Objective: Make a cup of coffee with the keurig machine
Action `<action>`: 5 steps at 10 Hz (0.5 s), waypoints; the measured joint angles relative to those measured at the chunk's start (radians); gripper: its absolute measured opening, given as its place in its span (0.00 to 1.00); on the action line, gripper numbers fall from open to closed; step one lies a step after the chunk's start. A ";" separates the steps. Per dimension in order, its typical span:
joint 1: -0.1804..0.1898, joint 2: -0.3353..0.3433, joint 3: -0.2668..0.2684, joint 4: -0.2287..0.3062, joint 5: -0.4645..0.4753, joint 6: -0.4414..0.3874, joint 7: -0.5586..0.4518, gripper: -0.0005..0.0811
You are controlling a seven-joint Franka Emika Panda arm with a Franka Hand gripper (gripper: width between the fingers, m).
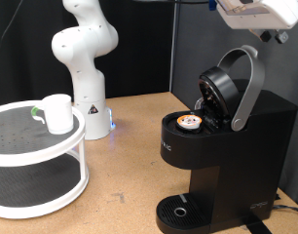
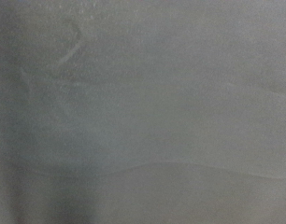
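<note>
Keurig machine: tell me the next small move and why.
Probably press the lid shut: the keurig machine stands open with a pod already seated in its holder. The cup sits on the white shelf. The gripper is at the exterior view's top right.

A light brown wooden tabletop [image 1: 130, 166] fills the scene; behind it hangs a dark curtain [image 1: 149, 49] — dim, evenly lit room.
</note>
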 joint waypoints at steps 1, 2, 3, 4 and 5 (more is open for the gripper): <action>-0.003 0.000 0.000 -0.002 -0.011 0.000 0.000 0.37; -0.008 -0.001 -0.001 -0.004 -0.032 0.005 -0.001 0.37; -0.014 -0.002 -0.002 -0.007 -0.053 0.006 -0.001 0.14; -0.020 -0.004 -0.007 -0.012 -0.065 0.006 -0.002 0.14; -0.025 -0.004 -0.013 -0.017 -0.073 0.005 -0.004 0.05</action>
